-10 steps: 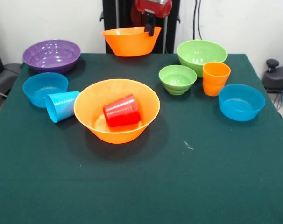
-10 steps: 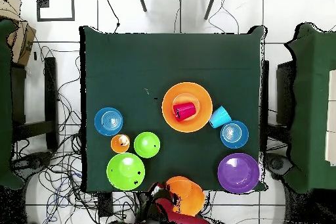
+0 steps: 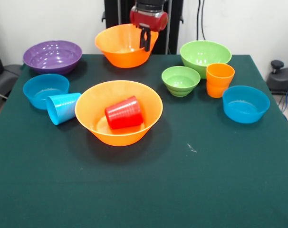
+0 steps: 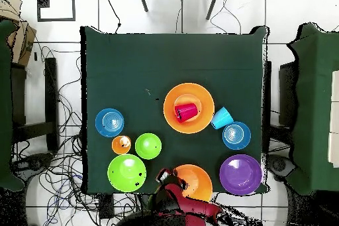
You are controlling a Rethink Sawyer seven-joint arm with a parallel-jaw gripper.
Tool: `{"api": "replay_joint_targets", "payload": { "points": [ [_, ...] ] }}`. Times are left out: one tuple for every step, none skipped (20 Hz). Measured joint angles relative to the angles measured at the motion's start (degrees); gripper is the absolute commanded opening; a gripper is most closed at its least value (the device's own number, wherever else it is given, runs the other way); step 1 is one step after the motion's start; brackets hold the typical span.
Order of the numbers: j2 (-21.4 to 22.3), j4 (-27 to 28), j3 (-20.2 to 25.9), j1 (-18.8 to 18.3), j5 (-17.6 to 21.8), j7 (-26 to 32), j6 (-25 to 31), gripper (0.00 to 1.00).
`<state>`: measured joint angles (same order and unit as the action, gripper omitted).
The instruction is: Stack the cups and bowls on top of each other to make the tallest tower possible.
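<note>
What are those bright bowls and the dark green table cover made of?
The bowls, like the purple bowl, look like glossy moulded plastic: light glints on their smooth walls. The table cover looks like matte cloth or felt: flat, no shine, though the weave is too fine to tell.

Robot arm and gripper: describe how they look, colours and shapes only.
In the front view the arm ends in a glossy red, rounded housing under a black collar, and the gripper below it is black, with slim flat fingers. In the overhead view the arm shows as a red body with black sections. No markings can be made out.
</note>
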<state>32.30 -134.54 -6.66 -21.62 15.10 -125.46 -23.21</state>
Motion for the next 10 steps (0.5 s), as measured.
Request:
{"api": "replay_joint_targets", "payload": {
  "points": [
    [-0.2,0.5,0.2,-0.2,0.1,0.0,0.0,0.0],
    [-0.3,1.1,0.4,-0.4,0.2,0.0,0.0,0.0],
    [-0.5,2.2,0.9,-0.9,0.5,0.0,0.2,0.0],
    [-0.6,2.4,1.1,-1.0,0.5,0.0,0.4,0.0],
    [-0.6,2.6,1.2,-1.1,0.6,0.0,0.5,0.0],
    [-0.4,3.0,1.5,-1.4,0.6,0.0,1.1,0.0],
    [-0.3,3.1,1.7,-1.6,0.6,0.0,1.6,0.0],
    [0.1,3.1,1.9,-1.7,0.6,0.0,2.2,0.0],
    [0.5,3.1,2.0,-1.9,0.7,0.0,2.7,0.0],
    [1.2,3.1,2.3,-2.0,0.7,0.0,3.6,0.0]
  ]
}}
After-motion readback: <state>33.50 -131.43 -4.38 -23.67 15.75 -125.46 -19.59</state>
